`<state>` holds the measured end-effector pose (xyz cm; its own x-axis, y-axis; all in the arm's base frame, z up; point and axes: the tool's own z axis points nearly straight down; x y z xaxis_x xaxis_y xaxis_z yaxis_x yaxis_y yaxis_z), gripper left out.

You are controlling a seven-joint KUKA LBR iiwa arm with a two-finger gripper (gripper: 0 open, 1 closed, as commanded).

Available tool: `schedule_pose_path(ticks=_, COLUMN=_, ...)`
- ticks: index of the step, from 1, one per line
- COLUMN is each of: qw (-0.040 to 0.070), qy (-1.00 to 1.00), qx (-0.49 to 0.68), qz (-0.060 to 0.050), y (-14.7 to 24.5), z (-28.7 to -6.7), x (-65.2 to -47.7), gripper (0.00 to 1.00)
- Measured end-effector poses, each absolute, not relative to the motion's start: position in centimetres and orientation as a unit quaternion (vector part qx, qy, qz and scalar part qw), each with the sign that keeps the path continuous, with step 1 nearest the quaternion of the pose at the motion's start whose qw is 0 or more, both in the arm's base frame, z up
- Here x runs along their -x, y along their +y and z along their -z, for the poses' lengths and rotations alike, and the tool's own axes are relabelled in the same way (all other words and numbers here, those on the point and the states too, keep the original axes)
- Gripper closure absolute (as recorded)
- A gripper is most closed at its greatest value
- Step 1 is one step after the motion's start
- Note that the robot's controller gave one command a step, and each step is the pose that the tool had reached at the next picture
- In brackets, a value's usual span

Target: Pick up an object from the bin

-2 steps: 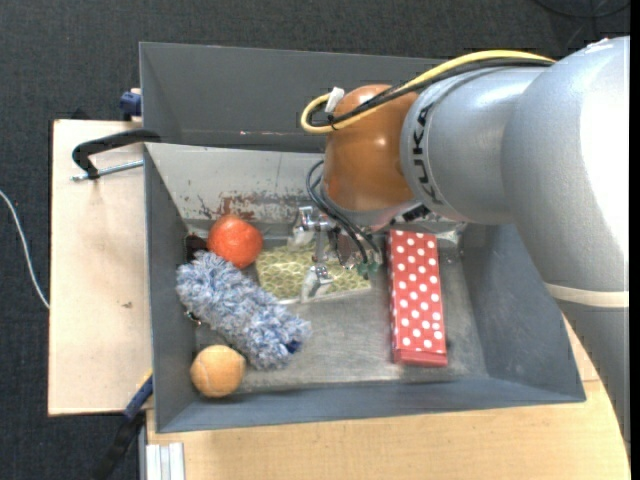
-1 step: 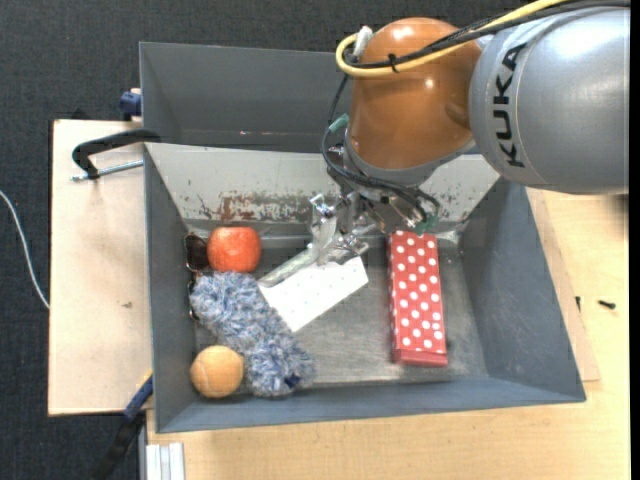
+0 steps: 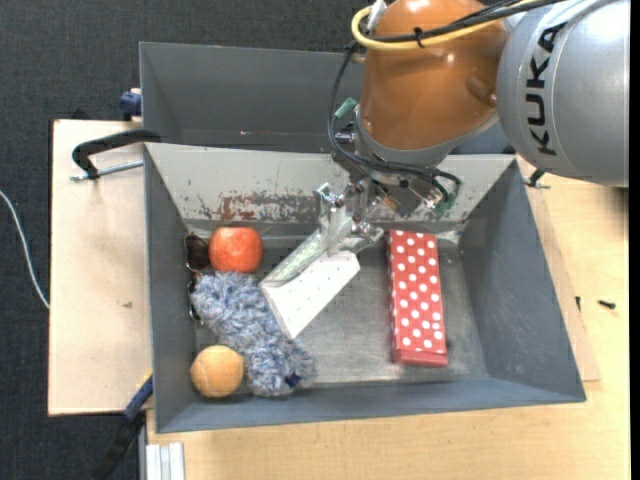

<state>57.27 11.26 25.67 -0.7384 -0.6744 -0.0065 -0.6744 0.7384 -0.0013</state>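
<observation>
My gripper (image 3: 347,211) hangs below the arm's orange cover, over the middle of the bin near its back wall. Right under it starts a long pale green and white packet (image 3: 305,255) that slants down to the left. The packet's upper end reaches up to the gripper; whether it is held I cannot make out. A white box with small dots (image 3: 312,294) lies tilted against the packet's lower end. To the right of the gripper lies a red box with white polka dots (image 3: 417,298), lengthwise front to back.
At the left side lie a red-orange ball (image 3: 236,249), a small dark thing (image 3: 196,253) beside it, a blue-grey fuzzy bundle (image 3: 248,326) and a tan ball (image 3: 217,370) in the front left corner. The arm covers the back right of the bin.
</observation>
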Motion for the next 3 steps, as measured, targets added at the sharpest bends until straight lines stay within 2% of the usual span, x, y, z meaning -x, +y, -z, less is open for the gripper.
schedule_pose_path(ticks=3, qw=0.003, qy=0.932, qx=0.362, qz=-0.001, y=11.26, z=-25.67, x=-57.26, gripper=1.0)
